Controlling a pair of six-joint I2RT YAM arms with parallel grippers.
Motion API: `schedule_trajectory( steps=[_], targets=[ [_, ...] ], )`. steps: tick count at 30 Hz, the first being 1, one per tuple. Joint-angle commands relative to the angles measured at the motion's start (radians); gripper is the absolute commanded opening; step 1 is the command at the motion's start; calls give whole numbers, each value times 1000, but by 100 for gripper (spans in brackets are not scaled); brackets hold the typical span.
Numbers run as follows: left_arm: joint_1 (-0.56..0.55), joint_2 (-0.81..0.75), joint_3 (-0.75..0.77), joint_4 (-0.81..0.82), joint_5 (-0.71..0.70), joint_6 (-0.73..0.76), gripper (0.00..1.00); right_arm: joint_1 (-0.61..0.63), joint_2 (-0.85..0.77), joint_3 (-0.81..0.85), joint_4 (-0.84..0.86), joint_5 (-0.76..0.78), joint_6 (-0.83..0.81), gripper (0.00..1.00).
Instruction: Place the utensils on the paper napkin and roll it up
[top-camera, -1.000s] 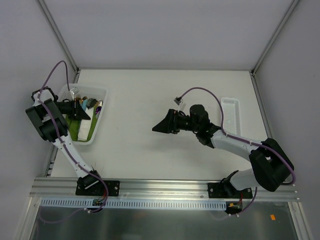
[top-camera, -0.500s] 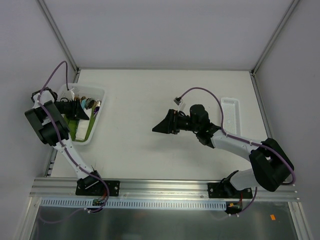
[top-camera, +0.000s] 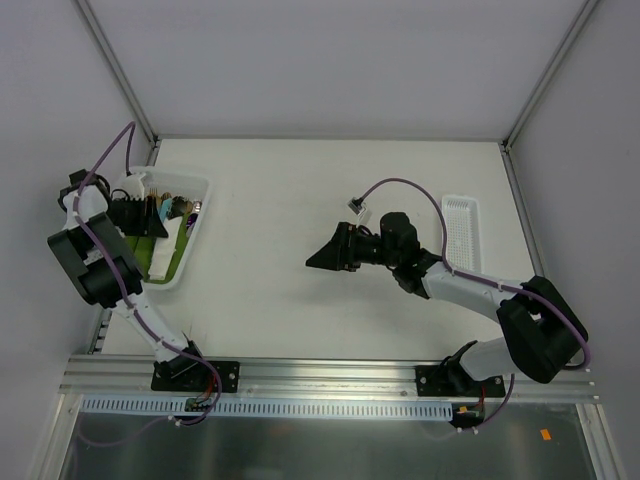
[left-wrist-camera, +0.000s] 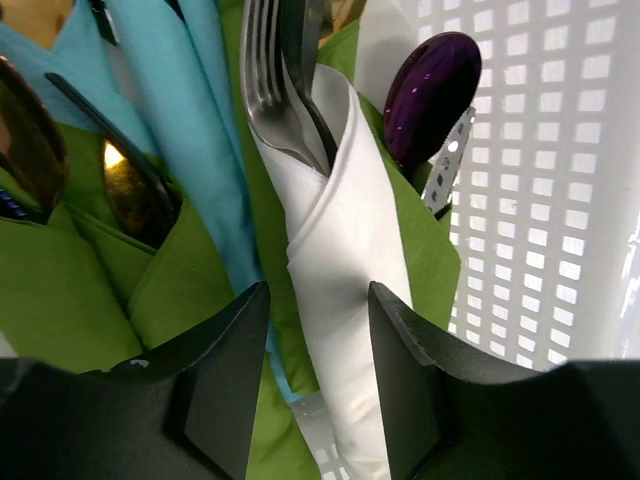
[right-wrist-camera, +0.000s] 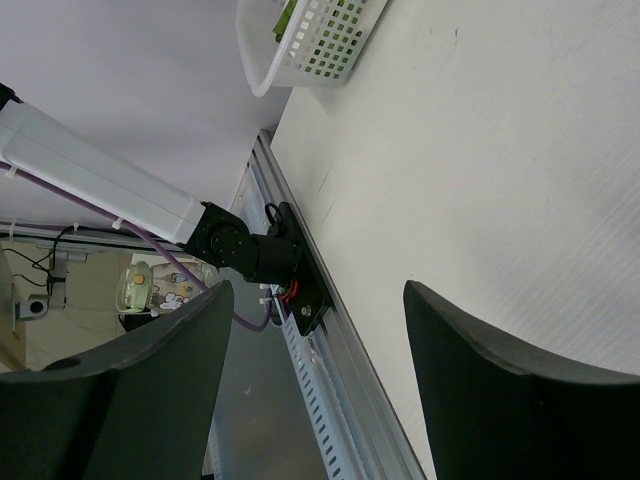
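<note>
My left gripper (top-camera: 137, 214) is down inside the white basket (top-camera: 197, 181) at the table's left edge. In the left wrist view it (left-wrist-camera: 317, 300) is open, with one jaw on each side of a rolled white paper napkin (left-wrist-camera: 345, 240), and a gap shows at the left side. A dark fork (left-wrist-camera: 268, 80) and another dark piece stick out of the roll's top. A shiny purple-black spoon bowl (left-wrist-camera: 432, 88) lies beside it. My right gripper (top-camera: 323, 257) is open and empty above the middle of the table (right-wrist-camera: 318, 300).
Green (left-wrist-camera: 60, 290) and teal (left-wrist-camera: 190, 110) folded cloths with gold cutlery (left-wrist-camera: 125, 180) fill the rest of the basket. An empty white tray (top-camera: 460, 230) lies at the table's right side. The basket also shows in the right wrist view (right-wrist-camera: 310, 40).
My left gripper has swung left inside the basket. The right arm has barely moved.
</note>
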Motion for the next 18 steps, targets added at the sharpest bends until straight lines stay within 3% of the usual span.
schedule_trajectory(
  steps=[1,6,13,18],
  targets=[
    [5,-66,-20,51,-44,-6,45,-5,-20,4,60,-17,0,72],
    [6,-168,-80,178,-99,-61,50,-8,-38,-4,47,-5,-6,73],
    [6,-352,-131,337,-136,-163,64,-66,-149,-4,-201,36,-123,76],
    [-58,-443,-135,338,-152,-136,96,-140,-267,49,-525,147,-340,81]
  ],
)
